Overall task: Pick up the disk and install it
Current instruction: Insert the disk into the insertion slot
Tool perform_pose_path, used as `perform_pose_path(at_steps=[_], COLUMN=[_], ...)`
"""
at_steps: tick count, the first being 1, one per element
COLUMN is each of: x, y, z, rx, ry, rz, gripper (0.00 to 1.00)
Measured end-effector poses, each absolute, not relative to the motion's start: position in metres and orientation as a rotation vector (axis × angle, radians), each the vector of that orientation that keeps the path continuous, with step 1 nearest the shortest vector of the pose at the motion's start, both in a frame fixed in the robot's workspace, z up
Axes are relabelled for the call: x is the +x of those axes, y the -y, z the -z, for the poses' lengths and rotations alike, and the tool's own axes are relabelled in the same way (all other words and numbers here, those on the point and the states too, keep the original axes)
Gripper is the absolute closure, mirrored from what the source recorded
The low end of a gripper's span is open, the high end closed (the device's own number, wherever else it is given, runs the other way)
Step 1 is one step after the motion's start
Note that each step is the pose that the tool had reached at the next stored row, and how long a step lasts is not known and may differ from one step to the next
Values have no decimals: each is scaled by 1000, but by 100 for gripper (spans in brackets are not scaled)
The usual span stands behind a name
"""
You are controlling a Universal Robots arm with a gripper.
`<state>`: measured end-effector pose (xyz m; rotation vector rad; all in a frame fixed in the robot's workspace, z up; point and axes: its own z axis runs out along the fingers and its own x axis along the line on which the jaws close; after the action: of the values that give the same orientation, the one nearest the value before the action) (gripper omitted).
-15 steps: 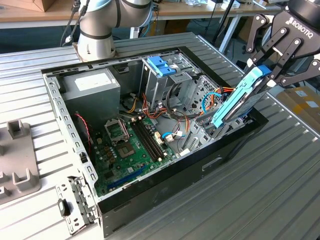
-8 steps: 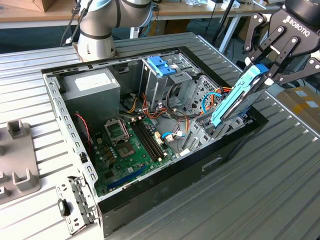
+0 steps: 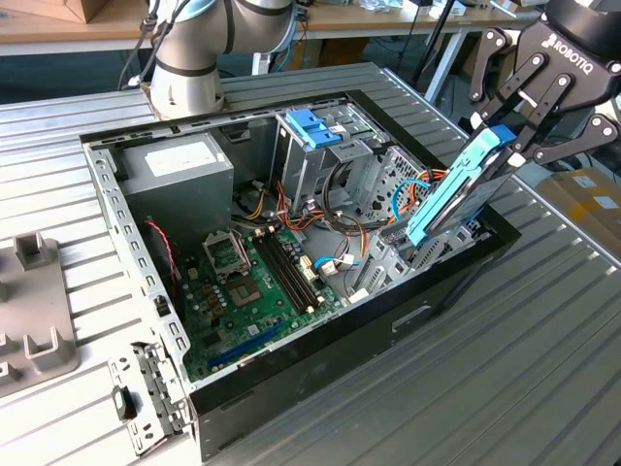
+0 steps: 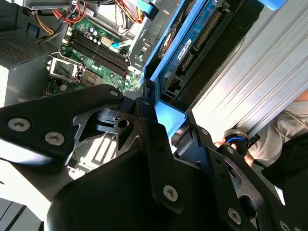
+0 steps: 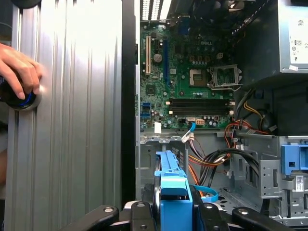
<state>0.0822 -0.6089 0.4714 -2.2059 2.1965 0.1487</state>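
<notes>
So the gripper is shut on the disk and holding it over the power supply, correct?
Not quite. The gripper is shut on the disk, but holds it over the case's edge at the exterior view's right, away from the power supply; the exterior view shows this.

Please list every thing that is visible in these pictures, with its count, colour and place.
computer case: one, black, open, on the table.
table: one, silver ribbed metal, under the case.
motherboard: one, green, on the case floor.
power supply: one, grey, inside the case, exterior view's left.
bracket: one, blue, atop the metal cage inside the case.
fixture: one, grey, on the table, exterior view's left.
disk: one, black-silver, blue-framed, tilted at the case's wall, exterior view's right.
round object: one, black and blue, on the table, under the hand.
hand: one, a person's, resting on the round object.
gripper: one, black, shut on the disk's upper end.
</notes>
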Motion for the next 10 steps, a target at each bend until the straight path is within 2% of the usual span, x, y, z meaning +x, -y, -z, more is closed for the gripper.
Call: perform_pose_path(at_steps=[10], x=[82], y=[609], z=[-467], rx=[-2206], ry=[-2196], rz=[-149], gripper=[63])
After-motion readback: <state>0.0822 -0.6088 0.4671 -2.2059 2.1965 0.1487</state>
